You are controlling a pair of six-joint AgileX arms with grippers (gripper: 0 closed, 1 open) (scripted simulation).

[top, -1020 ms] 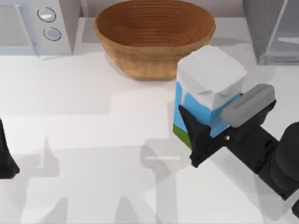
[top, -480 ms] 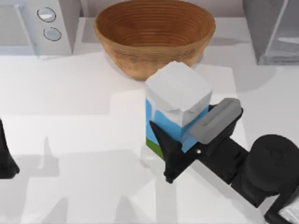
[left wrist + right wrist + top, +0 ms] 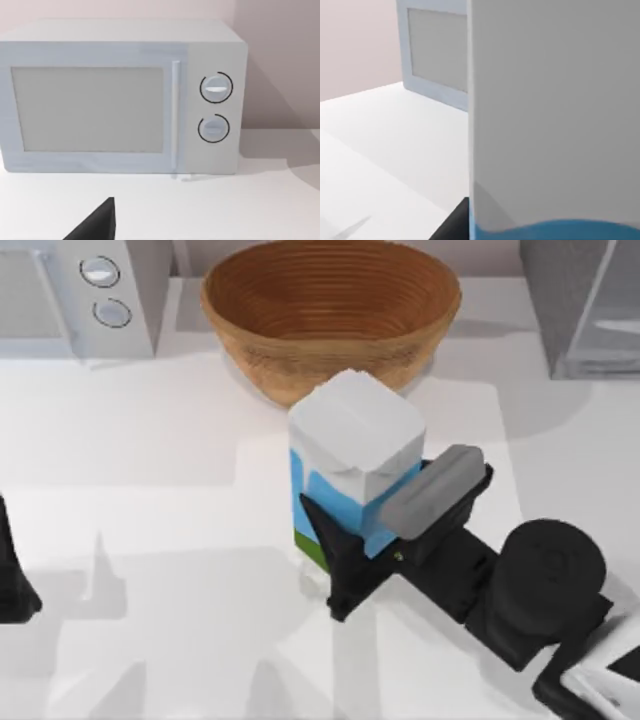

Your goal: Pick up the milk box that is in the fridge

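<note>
The milk box (image 3: 355, 430), with a white folded top, light-blue sides and green at its base, is upright in mid-table, just in front of the basket. My right gripper (image 3: 378, 525) is shut on it, two dark fingers pressed on opposite sides. The right wrist view has the milk box (image 3: 555, 110) up close. The fridge (image 3: 580, 310), dark grey with a pale glassy panel, stands at the back right, apart from the box. My left gripper (image 3: 10, 585) is parked at the table's left edge.
A brown woven basket bowl (image 3: 330, 380) stands at the back centre. At the back left is a white microwave (image 3: 90, 290) with two round knobs, which the left wrist camera faces (image 3: 120, 100). Bare white tabletop (image 3: 150, 540) lies to the left and front.
My right gripper has carried the milk box leftward and a little toward the front, away from the fridge. The left arm has not moved.
</note>
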